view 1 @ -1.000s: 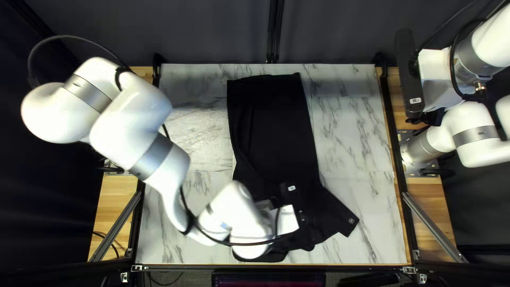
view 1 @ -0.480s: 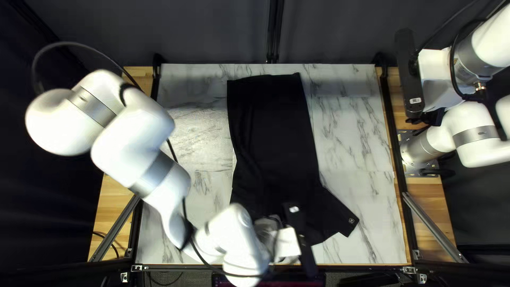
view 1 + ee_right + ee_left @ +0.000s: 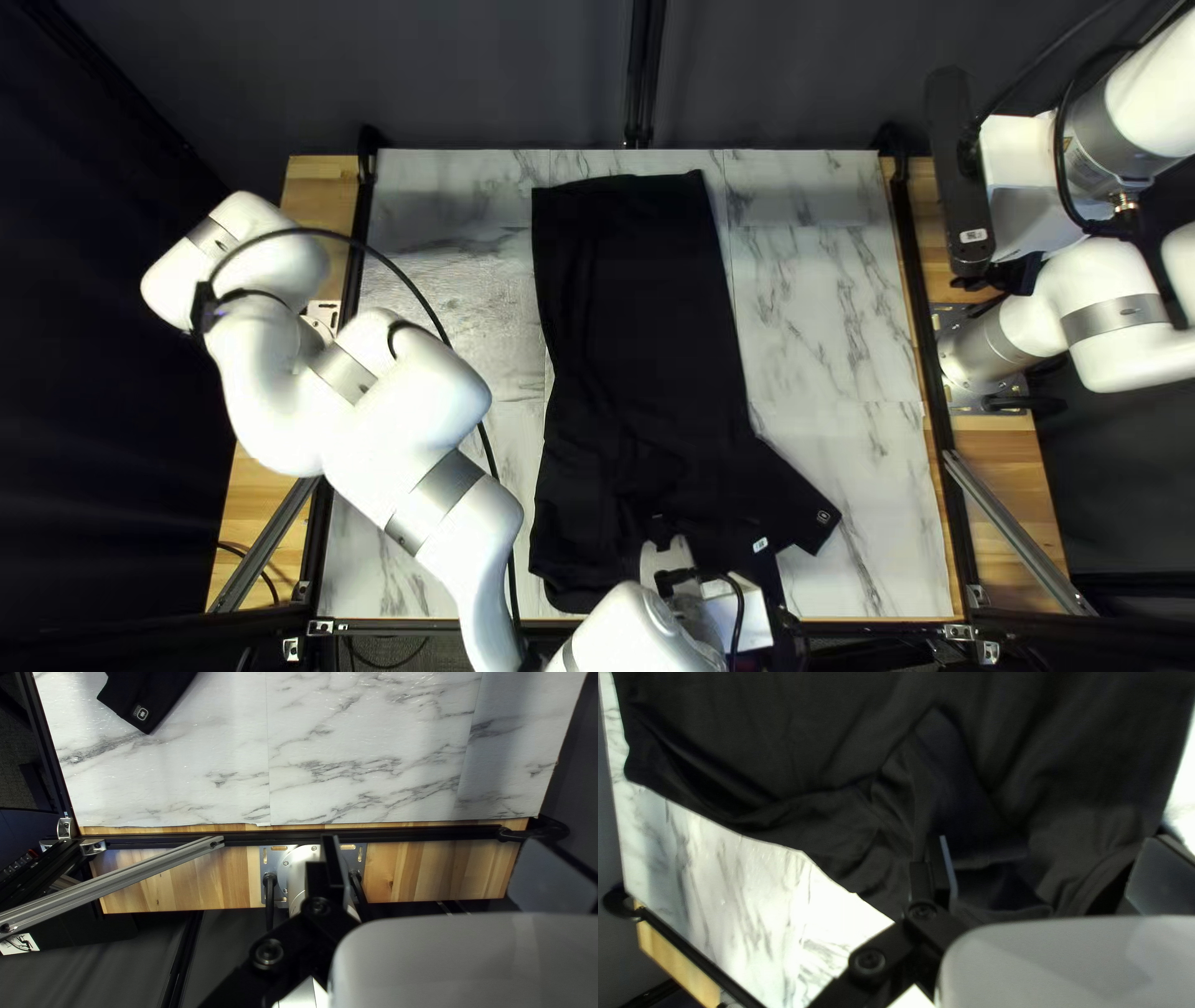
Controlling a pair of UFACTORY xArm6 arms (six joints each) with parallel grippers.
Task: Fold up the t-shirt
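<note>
The black t-shirt [image 3: 641,311] lies long and narrow from the table's far side towards its near edge, one sleeve angled out at the right. My left gripper [image 3: 672,566] is over its near end, partly hidden by its own wrist. In the left wrist view, wrinkled cloth of the t-shirt [image 3: 784,722] spreads ahead of and below my left gripper [image 3: 1046,865], whose fingers stand wide apart. My right gripper [image 3: 1015,274] hangs beyond the table's right edge. In the right wrist view, that gripper [image 3: 445,865] is open and the t-shirt's sleeve [image 3: 152,715] lies well ahead.
Marble-patterned tabletop [image 3: 828,324] shows on both sides of the cloth. Black rails [image 3: 919,311] and slanted metal struts [image 3: 1021,535] flank the table. My left arm crosses the tabletop's near left corner, its cable looping above.
My left arm has swung towards the near edge, its gripper shifting nearer and slightly right. More of the t-shirt's near left part shows. My right arm has stayed still.
</note>
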